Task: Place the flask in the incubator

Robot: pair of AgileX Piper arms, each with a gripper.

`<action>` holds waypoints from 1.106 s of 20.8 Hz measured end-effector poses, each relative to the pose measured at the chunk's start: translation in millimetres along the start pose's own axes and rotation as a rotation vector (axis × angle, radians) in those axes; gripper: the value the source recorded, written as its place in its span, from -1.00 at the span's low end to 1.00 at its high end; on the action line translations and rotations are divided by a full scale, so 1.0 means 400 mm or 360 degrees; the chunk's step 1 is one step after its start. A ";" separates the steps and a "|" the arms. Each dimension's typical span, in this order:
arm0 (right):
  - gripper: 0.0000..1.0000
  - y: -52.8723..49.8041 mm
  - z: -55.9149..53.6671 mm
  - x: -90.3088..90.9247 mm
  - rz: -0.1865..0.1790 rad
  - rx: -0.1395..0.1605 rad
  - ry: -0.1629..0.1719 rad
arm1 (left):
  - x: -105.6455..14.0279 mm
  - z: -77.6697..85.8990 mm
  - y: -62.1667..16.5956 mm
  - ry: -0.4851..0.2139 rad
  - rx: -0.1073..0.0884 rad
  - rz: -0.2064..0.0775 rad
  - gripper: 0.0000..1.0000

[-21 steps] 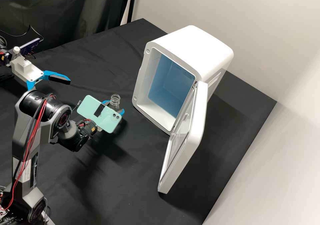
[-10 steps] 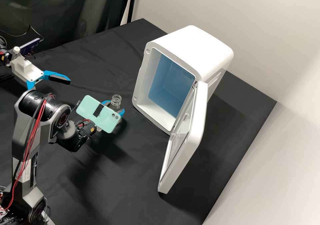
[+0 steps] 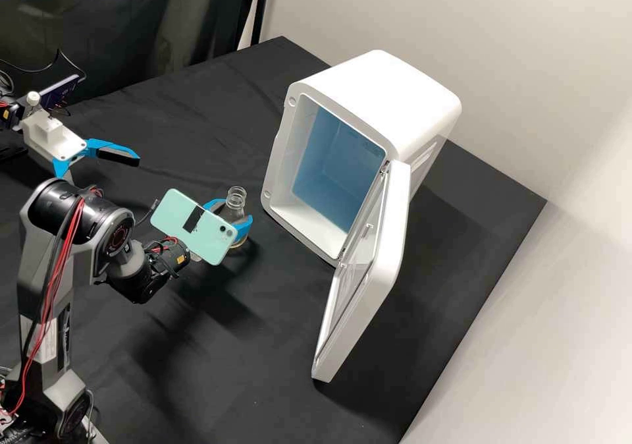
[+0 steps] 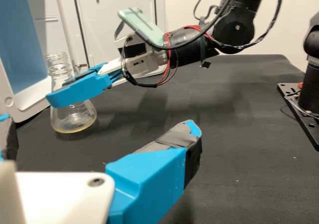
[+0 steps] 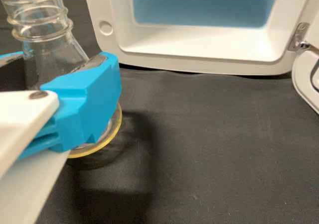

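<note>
So the incubator point(image 3: 395, 101) sat on the bench point(image 3: 197, 121) with its door point(image 3: 368, 279) swung wide open, showing the pale blue inside point(image 3: 336, 161). The flask point(image 3: 236, 208) was outside it, right in front of the opening, close to the frame edge on the side away from the door hinge, but not touching the frame. It was clear glass, cone shaped, with a threaded neck, no cap and a yellowish tint around the base, and it stood upright. I honestly couldn't tell if the base was on the bench or a hair above it. The right gripper point(image 3: 232, 215) had it clamped, one blue finger on each side of the body just under the neck, coming at it from the side facing away from the incubator. That arm had a mint green phone point(image 3: 194, 225) strapped on just behind the gripper. The left gripper point(image 3: 99, 161) hung farther back from the incubator than the flask, well apart from both, with its jaws spread and nothing between them.
</note>
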State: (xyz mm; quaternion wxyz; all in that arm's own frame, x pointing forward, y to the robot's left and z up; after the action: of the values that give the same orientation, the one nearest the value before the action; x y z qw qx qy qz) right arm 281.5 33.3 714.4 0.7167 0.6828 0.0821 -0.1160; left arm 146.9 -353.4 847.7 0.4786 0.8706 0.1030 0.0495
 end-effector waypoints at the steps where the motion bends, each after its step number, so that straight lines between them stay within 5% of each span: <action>1: -1.00 0.001 -0.001 -0.002 0.0004 0.0000 0.0004 | 0.000 0.000 0.000 0.0000 0.0000 0.0000 1.00; 10: -1.00 0.009 -0.003 -0.007 0.0026 0.0003 0.0016 | 0.000 0.000 0.000 0.0000 0.0000 0.0000 1.00; 19: -1.00 0.109 0.013 -0.067 0.0267 0.0065 0.0008 | 0.000 -0.001 0.000 0.0002 0.0000 0.0000 1.00; 23: -1.00 0.134 0.016 -0.083 0.0329 0.0124 0.0015 | 0.000 -0.001 0.000 0.0002 0.0000 0.0000 1.00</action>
State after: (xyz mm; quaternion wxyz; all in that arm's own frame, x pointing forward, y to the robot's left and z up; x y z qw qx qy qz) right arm 264.3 30.9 775.4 0.6972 0.7156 0.0101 -0.0414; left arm 146.8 -353.2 847.8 0.4787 0.8705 0.1032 0.0501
